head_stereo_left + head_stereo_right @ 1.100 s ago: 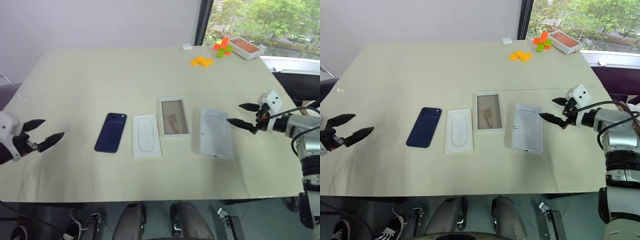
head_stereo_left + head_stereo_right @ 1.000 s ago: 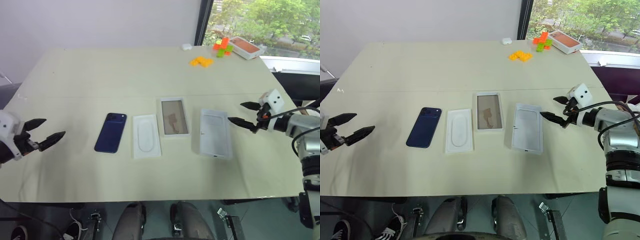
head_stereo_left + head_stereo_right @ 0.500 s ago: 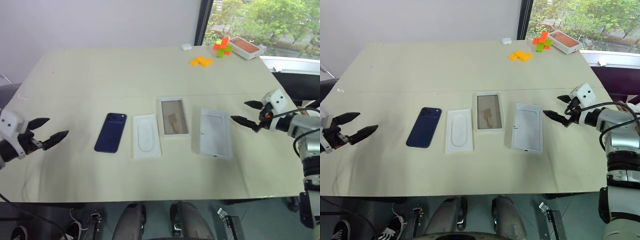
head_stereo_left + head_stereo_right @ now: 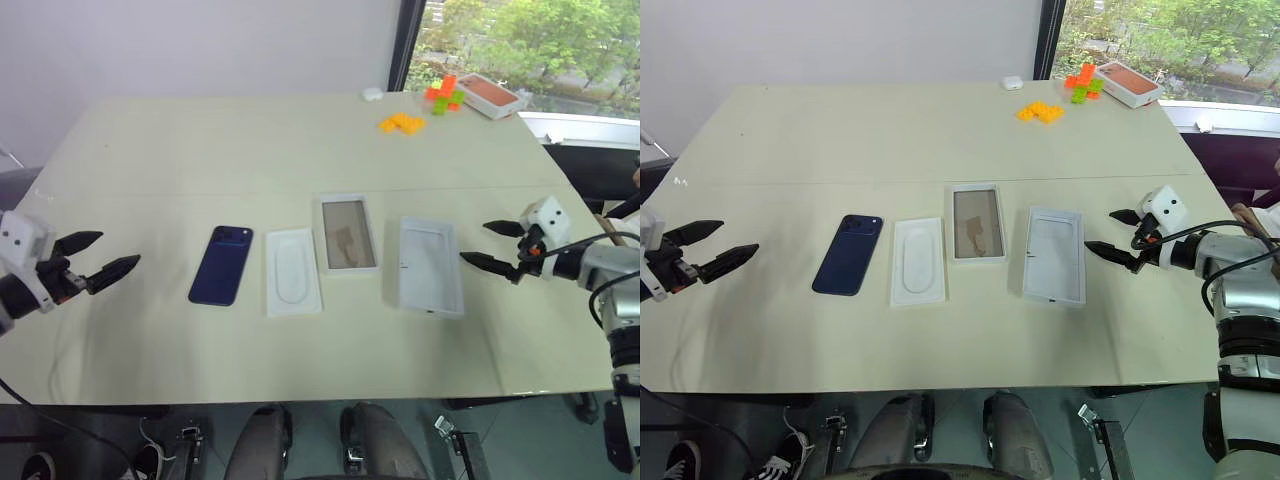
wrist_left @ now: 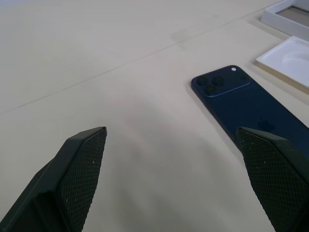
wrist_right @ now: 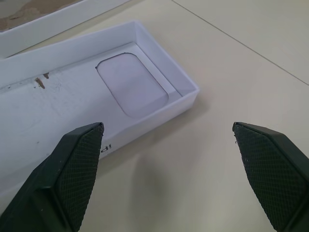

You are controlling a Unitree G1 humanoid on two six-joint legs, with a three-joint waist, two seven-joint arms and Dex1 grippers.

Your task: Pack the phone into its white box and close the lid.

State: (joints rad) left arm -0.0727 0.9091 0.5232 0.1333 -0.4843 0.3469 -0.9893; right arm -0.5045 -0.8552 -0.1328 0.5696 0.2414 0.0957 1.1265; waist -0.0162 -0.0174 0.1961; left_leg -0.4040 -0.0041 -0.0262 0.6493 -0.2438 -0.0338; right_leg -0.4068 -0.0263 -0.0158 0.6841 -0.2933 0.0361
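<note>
Lying back-up on the bench (image 4: 150, 140), the phone (image 4: 221, 265) sits left of a white insert (image 4: 294, 271), the white box (image 4: 348, 233) and lid (image 4: 430, 266) (inside up); left pincer (image 4: 104, 257) and right pincer (image 4: 491, 246) both gape wide, empty

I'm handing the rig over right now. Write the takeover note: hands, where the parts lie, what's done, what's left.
Left hand: open, empty, left of the phone.
Right hand: open, empty, just right of the lid.
In a row on the table, left to right: phone face down, white insert, white box, lid lying inside-up.
Done: nothing packed.
Left: put the phone in the white box, then close the lid.
</note>
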